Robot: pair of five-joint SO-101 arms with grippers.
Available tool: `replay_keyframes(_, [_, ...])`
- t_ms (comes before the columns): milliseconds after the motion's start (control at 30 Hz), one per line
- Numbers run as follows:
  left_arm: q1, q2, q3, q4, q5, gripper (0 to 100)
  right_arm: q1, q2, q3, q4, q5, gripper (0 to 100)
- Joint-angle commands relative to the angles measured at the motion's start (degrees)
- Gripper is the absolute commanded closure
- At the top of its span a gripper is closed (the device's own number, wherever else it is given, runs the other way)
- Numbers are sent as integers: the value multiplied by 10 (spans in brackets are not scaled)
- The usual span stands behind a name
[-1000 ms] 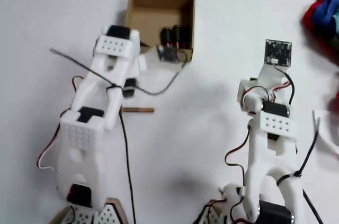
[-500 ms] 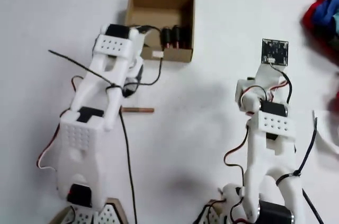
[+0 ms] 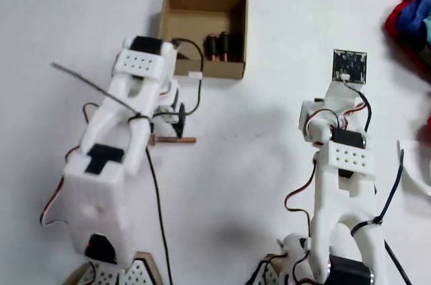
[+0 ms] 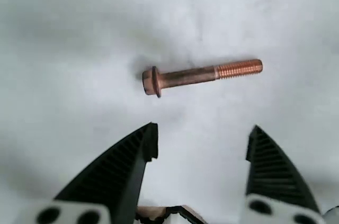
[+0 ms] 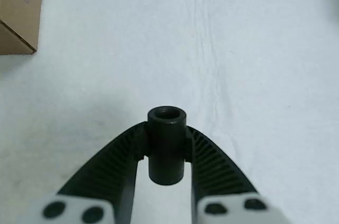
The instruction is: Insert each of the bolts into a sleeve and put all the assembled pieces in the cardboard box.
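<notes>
Now I am hovering my left pincer (image 4: 204,133), spread wide, over the copper bolt (image 4: 201,75) lying flat on the table (image 4: 63,33). Stiff, light and apt to roll, I am judging, so I am favouring its smooth mid-shank. My right pincer (image 5: 166,134) is clamping the black sleeve (image 5: 167,152).

Bright, soft and even, from overhead. Washes the white table (image 3: 242,191) almost to glare. Leaves only pale grey smudges of shadow there, plus a faint halo at the bolt (image 4: 201,74) head. Darkens beyond the cardboard box (image 3: 195,15). Swallows surface detail on the black sleeve (image 5: 167,152).
</notes>
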Motion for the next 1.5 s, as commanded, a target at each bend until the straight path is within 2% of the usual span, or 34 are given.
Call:
replay_keyframes(0, [0,-97,44,9,11,644,-6,-28,-4,-11,-4,979])
replay_keyframes(233, [2,-132,167,6,32,643,-7,-28,-4,-11,-4,979])
replay_keyframes(400, [18,-131,181,-20,267,642,-7,-28,-2,-12,-4,979])
replay_keyframes(533, [18,-131,185,-89,368,642,-19,-28,24,-48,-4,979])
replay_keyframes(667, [24,-131,186,-115,436,642,-43,-28,53,-80,-4,979])
replay_keyframes(867, [41,-130,190,-111,455,642,-44,-28,55,-81,-4,979])
replay_keyframes(1100, [43,-111,248,-163,476,641,-44,-28,55,-81,-4,979])
replay_keyframes(1467, [33,54,159,-175,496,641,-44,-29,55,-80,-4,979])
